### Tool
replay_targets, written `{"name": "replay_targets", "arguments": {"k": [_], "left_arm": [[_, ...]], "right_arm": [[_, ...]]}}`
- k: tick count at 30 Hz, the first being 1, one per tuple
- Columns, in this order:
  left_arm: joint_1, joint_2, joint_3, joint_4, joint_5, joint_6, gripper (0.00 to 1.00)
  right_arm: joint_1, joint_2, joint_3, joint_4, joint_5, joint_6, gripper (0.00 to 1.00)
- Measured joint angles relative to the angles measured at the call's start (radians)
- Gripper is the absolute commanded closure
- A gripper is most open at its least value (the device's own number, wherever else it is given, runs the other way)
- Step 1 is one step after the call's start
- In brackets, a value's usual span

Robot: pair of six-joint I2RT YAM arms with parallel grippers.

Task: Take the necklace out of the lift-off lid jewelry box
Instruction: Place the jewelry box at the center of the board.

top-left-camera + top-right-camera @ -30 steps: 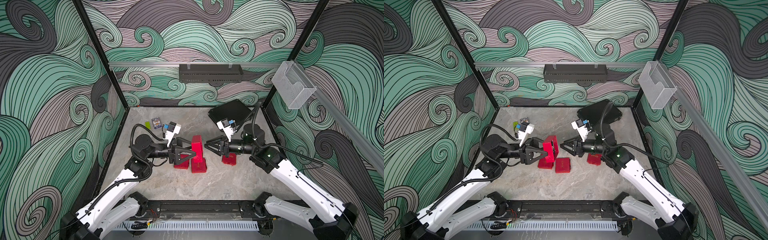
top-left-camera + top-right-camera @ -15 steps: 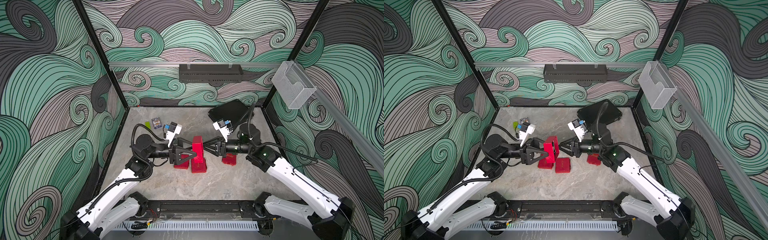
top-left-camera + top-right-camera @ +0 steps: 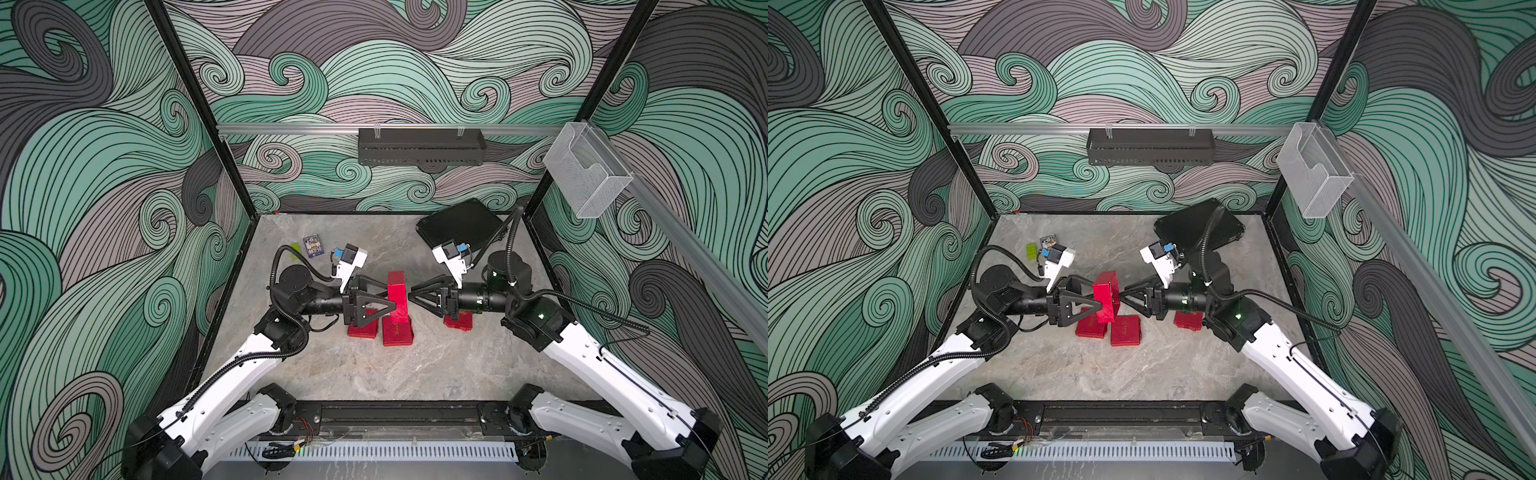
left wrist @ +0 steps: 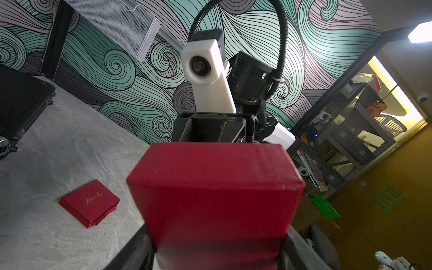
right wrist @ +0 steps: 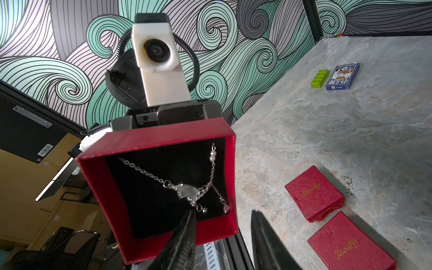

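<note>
My left gripper (image 3: 388, 305) is shut on the red lidless jewelry box (image 3: 397, 297), held above the table on its side with the opening toward the right arm. In the left wrist view the box (image 4: 215, 187) fills the space between the fingers (image 4: 131, 247). The silver necklace (image 5: 184, 189) lies on the black lining inside the box (image 5: 168, 136). My right gripper (image 3: 411, 291) is open at the box mouth. In its wrist view one fingertip (image 5: 187, 224) is in front of the lining just below the pendant. The other finger (image 5: 261, 233) is outside the box's side wall.
Three flat red "Jewelry" boxes (image 3: 362, 328) (image 3: 398, 330) (image 3: 458, 322) lie on the table under the arms. A black case (image 3: 457, 226) sits at the back right. A card deck (image 3: 312, 246) and a green brick (image 3: 296, 248) lie at the back left.
My right gripper has stayed at the mouth of the held box and narrowed slightly. The left gripper and the box have moved slightly right.
</note>
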Motion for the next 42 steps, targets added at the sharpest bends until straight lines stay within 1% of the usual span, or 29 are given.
{"name": "replay_targets", "arguments": {"k": [7,10,12,15,18,22,26,31,38,42], "left_arm": [[-0.006,-0.002,0.000,0.028,0.008,-0.004,0.36],[-0.012,-0.007,0.000,0.035,0.010,-0.003,0.36],[-0.014,-0.010,0.000,0.039,0.011,-0.002,0.36],[-0.018,-0.010,0.000,0.045,0.012,-0.001,0.36],[-0.020,-0.011,0.000,0.048,0.013,-0.001,0.34],[-0.021,-0.021,0.000,0.042,0.015,0.000,0.26],[-0.023,-0.023,0.000,0.031,0.015,0.008,0.19],[-0.025,-0.024,-0.002,0.011,0.006,0.031,0.13],[-0.025,-0.060,-0.003,-0.077,-0.033,0.099,0.13],[-0.025,-0.106,-0.010,-0.182,-0.118,0.167,0.13]], "right_arm": [[0.005,0.044,0.000,0.014,-0.010,0.000,0.61],[0.005,0.055,0.000,0.027,-0.016,0.006,0.69],[0.005,0.059,0.000,0.050,-0.037,0.019,0.78],[0.006,0.060,0.000,0.079,-0.066,0.035,0.88],[0.008,0.060,0.000,0.092,-0.087,0.037,0.94],[0.008,0.058,0.000,0.098,-0.097,0.023,1.00],[0.008,0.051,-0.003,0.084,-0.087,0.015,1.00],[0.008,0.035,-0.006,0.038,-0.058,0.015,1.00],[-0.004,0.018,-0.006,-0.068,0.025,-0.001,1.00],[-0.019,0.017,-0.006,-0.188,0.148,-0.019,1.00]]}}
